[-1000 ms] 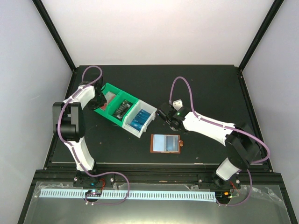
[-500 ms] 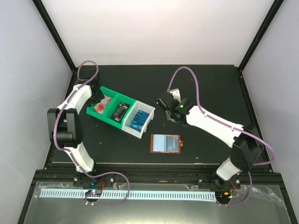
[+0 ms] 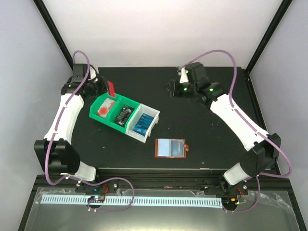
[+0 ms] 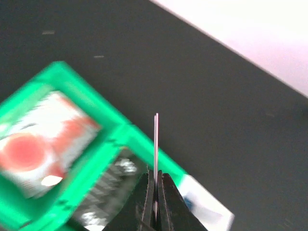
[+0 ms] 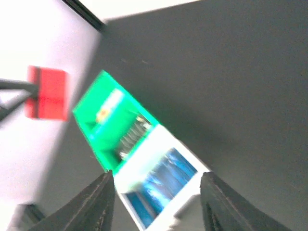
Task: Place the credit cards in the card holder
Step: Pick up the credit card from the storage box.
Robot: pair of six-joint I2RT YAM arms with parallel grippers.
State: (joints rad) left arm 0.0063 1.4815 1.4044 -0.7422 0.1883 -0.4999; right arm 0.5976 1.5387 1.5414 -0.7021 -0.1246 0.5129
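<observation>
My left gripper (image 3: 102, 88) is shut on a red card (image 3: 110, 87) and holds it in the air above the far end of the bins; the card shows edge-on in the left wrist view (image 4: 156, 144) and as a red rectangle in the right wrist view (image 5: 47, 92). Red/white cards (image 3: 103, 109) lie in the green bin (image 3: 111, 122), black cards (image 3: 124, 114) in its second compartment, blue cards (image 3: 142, 123) in the white bin (image 3: 156, 113). The brown card holder (image 3: 170, 147) lies open on the table nearer the front. My right gripper (image 3: 169, 87) is open and empty, high at the back.
The black table (image 3: 211, 139) is bounded by black frame posts and white walls at the back and sides. The bins stand in a diagonal row left of the centre.
My left gripper has lifted a red card out of the green bin and moved up and back. My right arm has swung away from the bins toward the back of the table.
</observation>
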